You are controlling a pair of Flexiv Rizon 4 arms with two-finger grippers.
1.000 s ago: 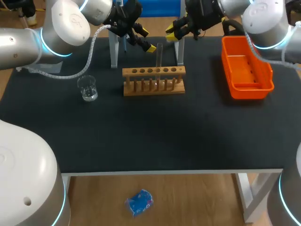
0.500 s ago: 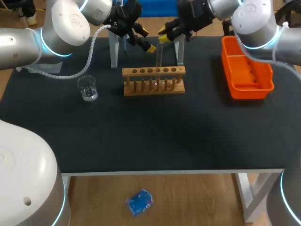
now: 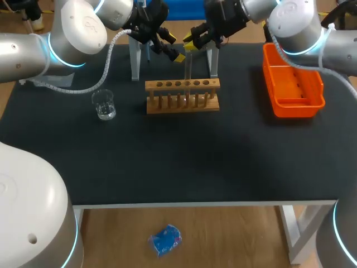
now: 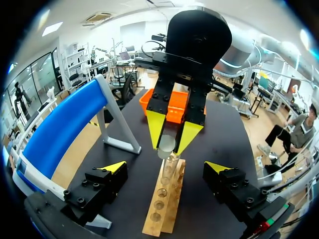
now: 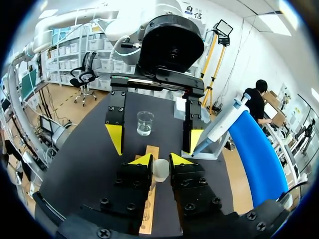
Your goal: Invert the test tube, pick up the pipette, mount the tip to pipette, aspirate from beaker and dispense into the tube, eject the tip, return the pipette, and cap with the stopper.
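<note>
— From above we see the test tube (image 3: pixel 188 68) upright in the wooden rack (image 3: pixel 182 96), at the back of the worktop (image 3: pixel 167 156), with both our pincers close around its top. What is the right one holding?

— The head view does not tell us. Our right wrist view does: the right pincer (image 5: pixel 160 160) is closed on the pale stopper (image 5: pixel 160 169), a yellow tip on either side.

— And the tube in that view?

— Hidden beneath the stopper. Our left wrist view shows the stopper sitting at the tube's mouth. Whether it is pressed in, we cannot tell.

— Our left pincer (image 4: pixel 165 167)?

— Spread wide, holding nothing. The tube stands ahead between its tips and touches neither.

— And the rest?

— The right wrist view shows the pipette (image 5: pixel 218 127) resting on the blue stand (image 5: pixel 254 149). It also shows the beaker (image 5: pixel 145 123) beyond the rack. From above, we see the beaker well left of the rack and the orange bin (image 3: pixel 293 84) to its right.
</note>
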